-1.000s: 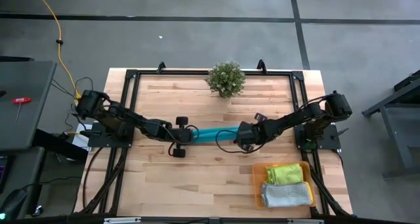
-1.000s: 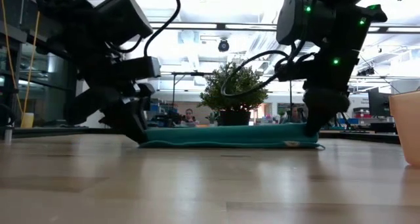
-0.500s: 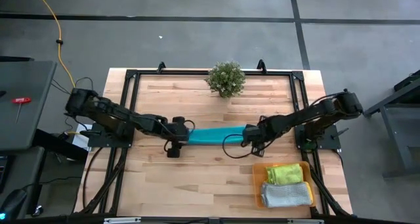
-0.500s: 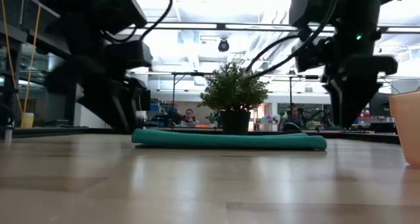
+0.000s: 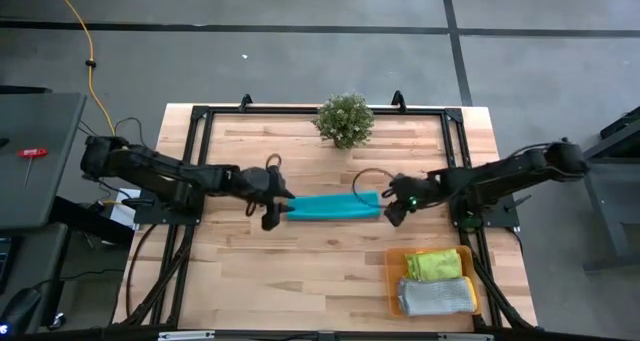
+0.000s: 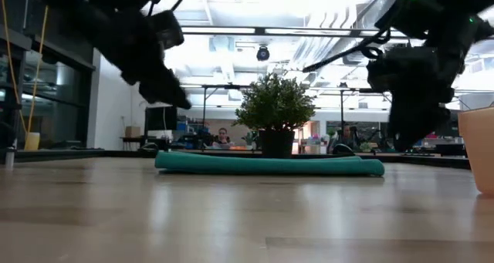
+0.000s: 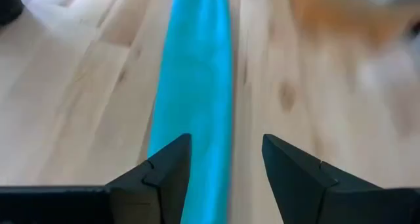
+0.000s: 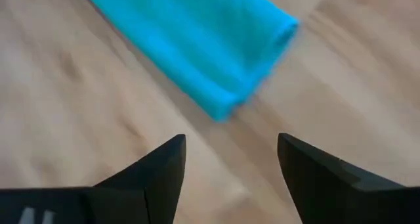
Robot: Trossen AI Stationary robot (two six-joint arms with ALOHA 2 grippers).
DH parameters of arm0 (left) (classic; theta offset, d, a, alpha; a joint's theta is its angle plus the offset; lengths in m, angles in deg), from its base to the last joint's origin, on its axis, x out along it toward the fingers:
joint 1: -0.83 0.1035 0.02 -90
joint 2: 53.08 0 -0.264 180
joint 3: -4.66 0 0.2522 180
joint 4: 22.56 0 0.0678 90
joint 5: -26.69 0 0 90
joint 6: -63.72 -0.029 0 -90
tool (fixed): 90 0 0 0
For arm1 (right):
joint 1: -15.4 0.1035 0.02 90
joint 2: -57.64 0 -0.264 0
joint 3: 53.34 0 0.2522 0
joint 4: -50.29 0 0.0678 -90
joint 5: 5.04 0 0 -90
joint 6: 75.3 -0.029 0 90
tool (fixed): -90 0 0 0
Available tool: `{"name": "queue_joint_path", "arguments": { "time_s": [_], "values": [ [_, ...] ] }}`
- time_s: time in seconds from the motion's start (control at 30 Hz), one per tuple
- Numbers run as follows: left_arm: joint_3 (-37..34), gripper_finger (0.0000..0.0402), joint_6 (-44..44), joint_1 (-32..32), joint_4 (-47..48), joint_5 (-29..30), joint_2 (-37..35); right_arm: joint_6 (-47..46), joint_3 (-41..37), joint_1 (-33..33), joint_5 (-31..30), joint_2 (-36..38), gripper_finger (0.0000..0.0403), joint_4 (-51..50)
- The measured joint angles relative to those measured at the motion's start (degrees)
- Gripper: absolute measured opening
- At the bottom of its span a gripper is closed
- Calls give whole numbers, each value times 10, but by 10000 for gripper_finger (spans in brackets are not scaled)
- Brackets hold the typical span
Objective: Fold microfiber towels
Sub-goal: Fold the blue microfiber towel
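1. The teal towel [image 5: 333, 207] lies folded into a long narrow strip on the wooden table [image 5: 300, 271], flat, between the two pincers and in front of the potted plant [image 5: 345, 119].
2. The left gripper [image 5: 276, 207] sits just off the strip's left end; its fingers [image 7: 157, 178] stand apart with nothing between them, the teal cloth running straight ahead of the gap.
3. The right gripper [image 5: 392, 209] is just beside the strip's right end, jaws spread and empty; the towel's folded end lies ahead of its fingers [image 8: 151, 175], apart from them.
4. In the low view both pincers hang above the table surface, clear of the cloth.
5. Nearer the table's front edge, on the right gripper's side, an orange tray [image 5: 392, 281] holds a folded lime green towel [image 5: 434, 265] and a folded light grey towel [image 5: 436, 296].
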Motion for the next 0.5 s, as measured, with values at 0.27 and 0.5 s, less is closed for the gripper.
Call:
{"name": "queue_joint_path", "arguments": {
  "time_s": [0.27,0.5],
  "values": [
    [-93,179,184,78,-171,-71,2,-192,-112,-39,3,8,232,211],
    [-114,179,240,82,-134,-101,7,-241,-153,-62,-13,-30,232,319]
  ]
}}
